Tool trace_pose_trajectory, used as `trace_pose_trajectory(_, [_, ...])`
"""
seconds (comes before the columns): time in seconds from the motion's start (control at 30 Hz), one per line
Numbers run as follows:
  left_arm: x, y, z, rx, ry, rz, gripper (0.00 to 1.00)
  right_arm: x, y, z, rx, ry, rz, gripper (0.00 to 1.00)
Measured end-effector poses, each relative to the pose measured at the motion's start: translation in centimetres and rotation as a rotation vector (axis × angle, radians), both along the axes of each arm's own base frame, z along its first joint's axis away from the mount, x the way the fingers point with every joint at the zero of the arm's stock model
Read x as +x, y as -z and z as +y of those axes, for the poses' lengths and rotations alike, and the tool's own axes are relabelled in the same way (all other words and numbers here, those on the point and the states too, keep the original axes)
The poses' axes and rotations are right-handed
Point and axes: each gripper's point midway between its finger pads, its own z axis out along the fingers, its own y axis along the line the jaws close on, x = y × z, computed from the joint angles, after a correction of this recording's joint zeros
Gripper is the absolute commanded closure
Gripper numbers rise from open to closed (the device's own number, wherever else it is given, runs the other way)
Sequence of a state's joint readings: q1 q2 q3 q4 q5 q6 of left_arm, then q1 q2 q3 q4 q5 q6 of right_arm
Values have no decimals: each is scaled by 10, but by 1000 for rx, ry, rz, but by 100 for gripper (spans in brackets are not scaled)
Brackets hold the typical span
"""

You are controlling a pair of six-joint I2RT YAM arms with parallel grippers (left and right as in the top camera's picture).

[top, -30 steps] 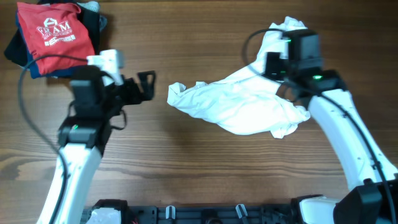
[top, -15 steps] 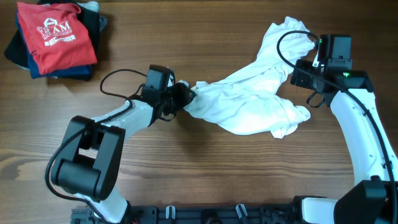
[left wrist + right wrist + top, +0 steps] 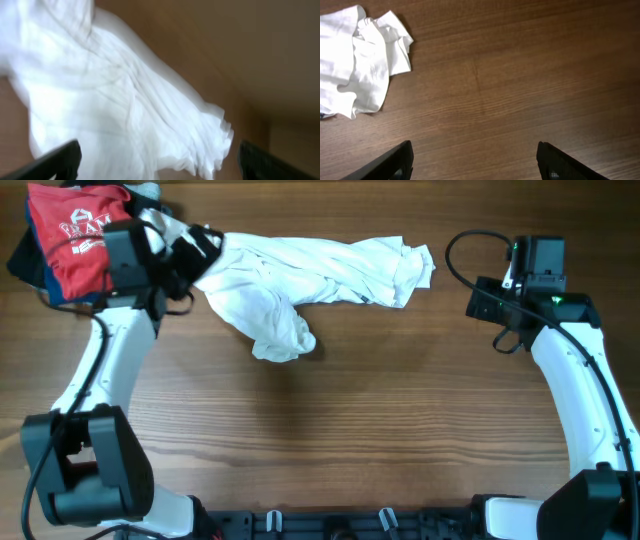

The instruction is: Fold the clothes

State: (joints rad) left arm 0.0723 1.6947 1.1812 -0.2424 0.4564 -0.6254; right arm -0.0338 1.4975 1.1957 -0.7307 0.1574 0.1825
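- Shirt: soft white cotton, rumpled into a long, rope-like band. It runs from the left gripper toward the right gripper and stops short of it, with bare table between.
- A rounded, bunched lump sags off the band just ahead of the left gripper, on the side nearer the arm bases.
- The band's far end is a crumpled, pleated edge. In the right wrist view it lies as flat creased flaps of shirt on the wood, ahead and left of the right fingers.
- The table is matte brown wood with fine straight grain.
- The left fingers stand wide apart at the lower corners of their wrist view, only their tips showing.
- White folds fill the space ahead of them. That view is blurred, so I cannot tell whether cloth touches either finger.
- From overhead, the shirt's near end meets the left gripper, whose fingertips show over the cloth.
- The right gripper is spread wide, with only wood between its tips.
- Behind the left gripper, a red shirt with white print lies on a navy pile. Both are partly covered by the arm and cut by the frame edge.
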Motion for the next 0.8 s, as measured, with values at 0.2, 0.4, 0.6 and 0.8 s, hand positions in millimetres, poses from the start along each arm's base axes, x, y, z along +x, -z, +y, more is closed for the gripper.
trace_pose_trajectory(0.2, [-106, 51, -142, 67, 420, 316, 0, -1, 0, 0, 0, 0, 3, 18])
trace_pose_trajectory(0.4, [-125, 77, -164, 267, 360, 370, 14, -5, 3, 1, 4, -2, 25, 18])
trace_pose_trajectory(0.6, [-118, 113, -145, 369, 262, 438, 96, -5, 3, 1, 7, -4, 24, 18])
trace_pose_trajectory(0.8, [-125, 73, -69, 473, 116, 519, 96, -2, 4, 19, 67, -106, 20, 22])
